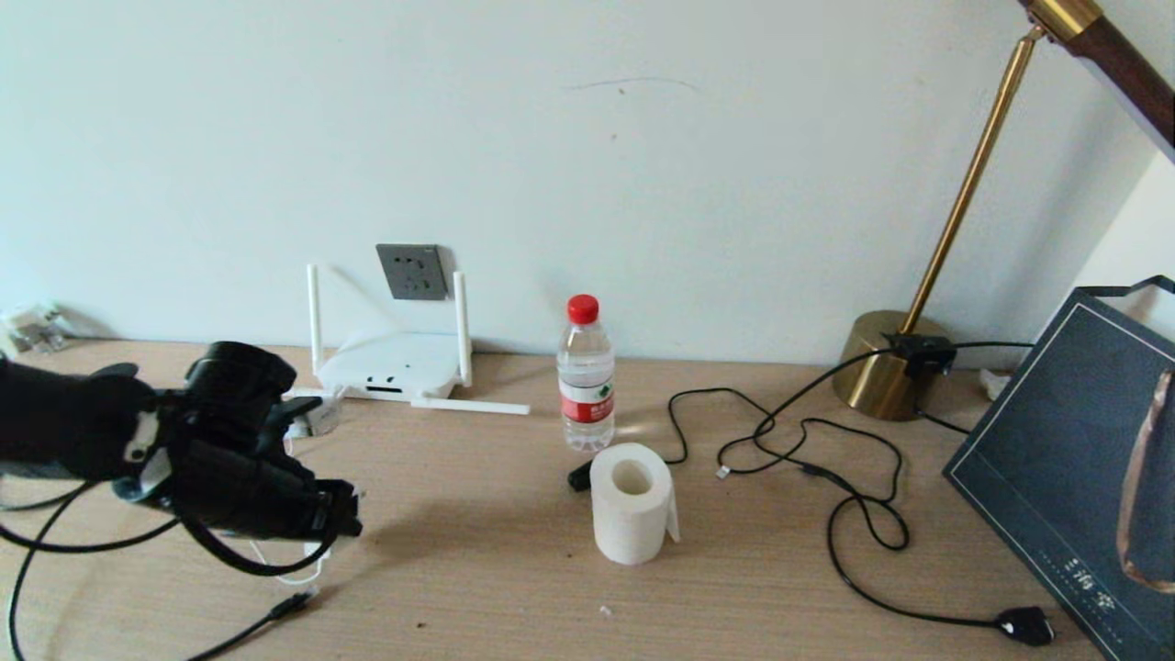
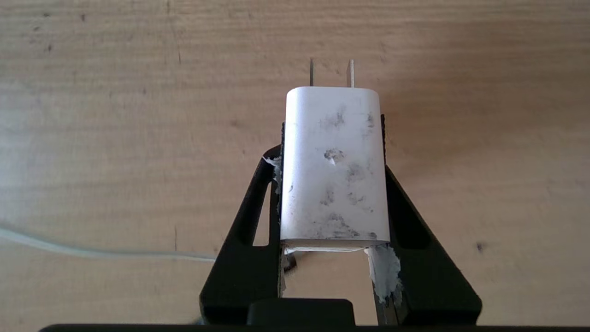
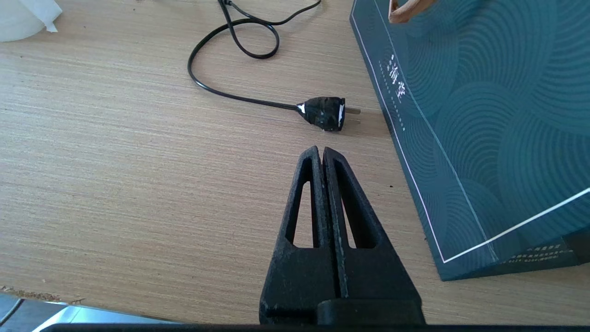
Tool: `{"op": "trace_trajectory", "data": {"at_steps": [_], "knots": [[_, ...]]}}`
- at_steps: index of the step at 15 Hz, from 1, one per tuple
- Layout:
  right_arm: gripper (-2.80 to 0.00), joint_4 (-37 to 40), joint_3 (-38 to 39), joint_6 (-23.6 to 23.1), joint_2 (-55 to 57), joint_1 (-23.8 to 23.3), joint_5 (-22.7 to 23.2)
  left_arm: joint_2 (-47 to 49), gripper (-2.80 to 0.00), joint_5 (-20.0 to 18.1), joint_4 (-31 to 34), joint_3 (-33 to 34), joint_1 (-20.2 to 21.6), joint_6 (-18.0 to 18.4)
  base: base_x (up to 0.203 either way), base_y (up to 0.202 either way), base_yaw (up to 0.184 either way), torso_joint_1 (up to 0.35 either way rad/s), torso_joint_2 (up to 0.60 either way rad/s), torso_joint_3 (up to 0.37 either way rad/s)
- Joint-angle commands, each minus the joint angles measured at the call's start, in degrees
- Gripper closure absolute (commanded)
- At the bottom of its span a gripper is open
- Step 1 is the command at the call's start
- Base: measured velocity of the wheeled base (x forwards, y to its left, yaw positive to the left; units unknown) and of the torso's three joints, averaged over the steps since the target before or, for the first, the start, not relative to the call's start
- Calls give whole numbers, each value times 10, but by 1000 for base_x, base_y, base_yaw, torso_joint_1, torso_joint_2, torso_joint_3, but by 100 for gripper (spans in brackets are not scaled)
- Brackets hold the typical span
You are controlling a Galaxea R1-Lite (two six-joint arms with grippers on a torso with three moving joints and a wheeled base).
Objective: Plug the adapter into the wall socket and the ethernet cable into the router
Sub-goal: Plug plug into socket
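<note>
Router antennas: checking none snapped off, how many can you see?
3 on the router: one upright at its left, one upright at its right, one lying flat on the desk in front. Others may be hidden behind the left gripper.

Matt wood, white plastic, one bit of shiny brass.

The desk (image 1: 514,588) is pale wood-grain, matt, with fine streaks. The adapter (image 2: 333,166) is smooth white plastic, scuffed with grey smudges, its two prongs bare metal; the left gripper (image 2: 333,138) clamping it is matt black plastic with scraps of white tape on its pads. The router (image 1: 390,365) looks smooth white plastic, the socket (image 1: 411,272) dull grey. Far right, the lamp (image 1: 886,367) is glossy brass. The bottle (image 1: 586,376) is clear plastic, the roll (image 1: 630,503) soft paper.
</note>
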Motion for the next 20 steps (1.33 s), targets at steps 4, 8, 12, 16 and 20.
{"op": "trace_trajectory", "data": {"at_steps": [4,8,12,16,20], "knots": [[0,1,0,0,0,0,1,32,-280,2,21,-27,-5,2,0,0,0,0,0,0],[0,1,0,0,0,0,1,23,-280,2,30,-33,-4,2,0,0,0,0,0,0],[0,1,0,0,0,0,1,8,-280,2,31,-30,-7,2,0,0,0,0,0,0],[0,1,0,0,0,0,0,-31,-280,2,20,-31,-21,18,0,0,0,0,0,0],[0,1,0,0,0,0,0,-125,-280,-8,19,23,-21,182,0,0,0,0,0,0]]}}
